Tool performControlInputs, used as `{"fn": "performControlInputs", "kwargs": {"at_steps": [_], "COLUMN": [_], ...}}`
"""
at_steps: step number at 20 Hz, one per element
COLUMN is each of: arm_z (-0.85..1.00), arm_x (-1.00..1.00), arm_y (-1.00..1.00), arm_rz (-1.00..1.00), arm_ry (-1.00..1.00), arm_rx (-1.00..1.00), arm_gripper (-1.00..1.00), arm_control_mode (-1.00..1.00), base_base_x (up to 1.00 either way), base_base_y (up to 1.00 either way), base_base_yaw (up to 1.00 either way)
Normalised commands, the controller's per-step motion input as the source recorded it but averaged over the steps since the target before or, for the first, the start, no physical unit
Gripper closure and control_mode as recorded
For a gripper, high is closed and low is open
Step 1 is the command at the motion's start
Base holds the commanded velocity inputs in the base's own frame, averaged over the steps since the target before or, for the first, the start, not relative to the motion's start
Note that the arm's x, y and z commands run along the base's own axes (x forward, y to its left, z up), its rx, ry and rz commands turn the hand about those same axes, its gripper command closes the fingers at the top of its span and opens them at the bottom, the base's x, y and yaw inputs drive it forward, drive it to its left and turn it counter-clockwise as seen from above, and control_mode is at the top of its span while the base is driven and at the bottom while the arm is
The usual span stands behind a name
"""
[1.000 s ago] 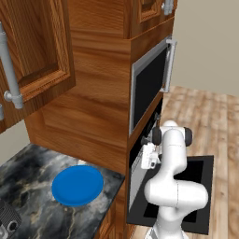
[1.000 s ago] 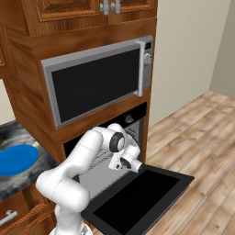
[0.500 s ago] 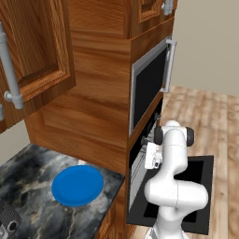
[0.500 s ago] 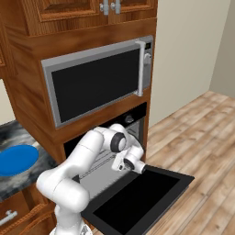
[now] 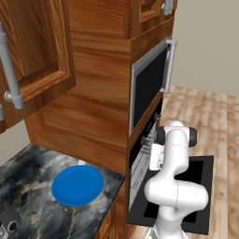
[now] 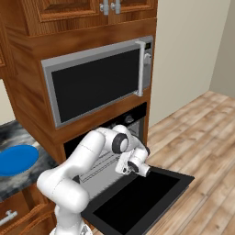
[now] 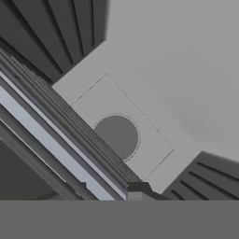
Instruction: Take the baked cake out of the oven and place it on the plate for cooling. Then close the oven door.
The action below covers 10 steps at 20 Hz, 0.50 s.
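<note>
Fingers apart inside oven; oven door down; plate on counter.

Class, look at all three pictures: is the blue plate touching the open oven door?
Apart. In the left base view the plate lies on the marble counter, while the oven door hangs open lower down, with cabinet wood between them.

Oven door down — plate (blue) bare

The plate is set on the tabletop, left of the oven. The oven door is laid open below the microwave.
</note>
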Motion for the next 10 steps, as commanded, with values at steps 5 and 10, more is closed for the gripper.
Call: {"fn": "performControlInputs", "kwargs": {"at_steps": [5, 10], "arm_z": [-0.33, -0.33], "arm_x": [-0.35, -0.36], "arm_y": [-0.37, -0.38], "arm_rz": [0.00, 0.00], "arm_ry": [0.00, 0.00], "arm_rx": [0.01, 0.02], "arm_gripper": [1.00, 1.00], "arm_control_mode": [-1.00, -1.00], "base_base_x": [0.00, 0.00], "base_base_y": [0.00, 0.00], "base_base_yaw": [0.00, 0.00]}}
